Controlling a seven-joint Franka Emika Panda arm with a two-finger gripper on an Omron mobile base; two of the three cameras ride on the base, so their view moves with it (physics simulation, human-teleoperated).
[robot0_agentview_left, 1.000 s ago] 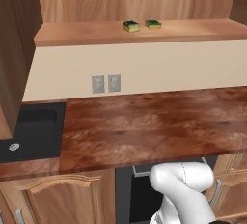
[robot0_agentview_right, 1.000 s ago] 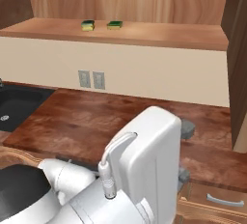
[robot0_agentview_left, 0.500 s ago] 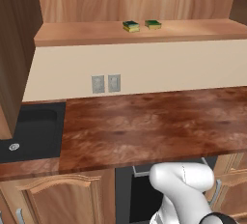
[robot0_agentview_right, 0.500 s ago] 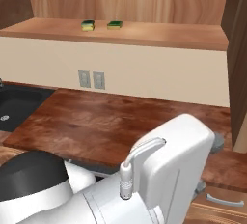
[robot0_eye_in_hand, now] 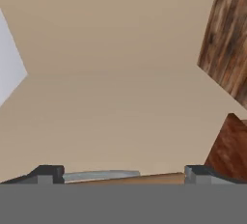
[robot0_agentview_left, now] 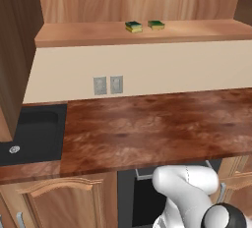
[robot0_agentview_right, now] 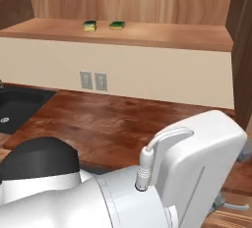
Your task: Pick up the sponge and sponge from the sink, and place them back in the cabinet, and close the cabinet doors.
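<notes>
1. My pincer [robot0_eye_in_hand: 123,172] is released: in the hand view both finger tips sit far apart at the bottom edge, nothing between them.
2. Hand view looks at plain beige wall, with a strip of dark wood grain at its right edge.
3. Both sponges are on the cabinet [robot0_agentview_left: 147,33] floor, side by side, just apart: left sponge [robot0_agentview_left: 133,26], right sponge [robot0_agentview_left: 156,24]. Green tops up, yellow layer visible.
4. Same pair in the right base view: [robot0_agentview_right: 89,25] and [robot0_agentview_right: 117,25].
5. Sponges sit high above the counter [robot0_agentview_left: 157,124], well apart from my pincer.
6. Sink [robot0_agentview_left: 32,133] is at the left end of the counter, black; one silver drain shows.
7. A cabinet door [robot0_agentview_left: 15,50] stands open at left.
8. Two wall outlets [robot0_agentview_left: 108,85] sit below the cabinet.
</notes>
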